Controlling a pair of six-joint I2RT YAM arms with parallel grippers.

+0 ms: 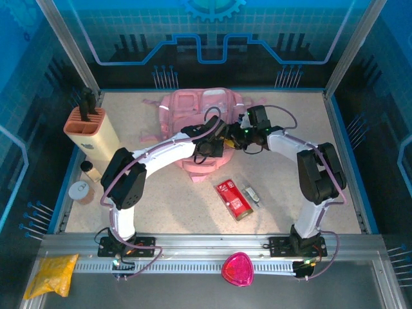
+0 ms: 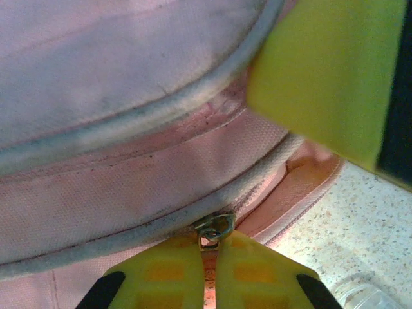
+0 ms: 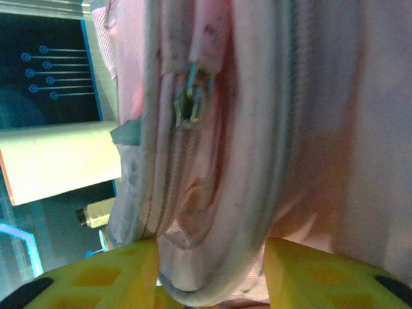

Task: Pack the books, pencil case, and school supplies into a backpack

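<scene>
The pink backpack (image 1: 193, 106) lies at the back middle of the table, and both arms reach over its near edge. My left gripper (image 2: 210, 257) is shut on the metal zipper pull (image 2: 215, 230) of the backpack (image 2: 129, 96). In the top view it (image 1: 220, 140) sits close beside my right gripper (image 1: 239, 134). My right gripper (image 3: 211, 270) is open, its yellow fingers standing either side of a fold of the backpack's rim (image 3: 212, 244). A second zip slider (image 3: 192, 96) shows further up. The red pencil case (image 1: 233, 198) and the small grey-white school supplies piece (image 1: 252, 193) lie on the table, in front of the backpack. The books are out of view.
A beige knife block (image 1: 90, 132) stands at the back left, with a small bottle (image 1: 90, 169) and a round tin (image 1: 80, 192) in front of it. A yellow bag (image 1: 51, 273) and a pink heart-shaped thing (image 1: 237, 269) lie on the near ledge.
</scene>
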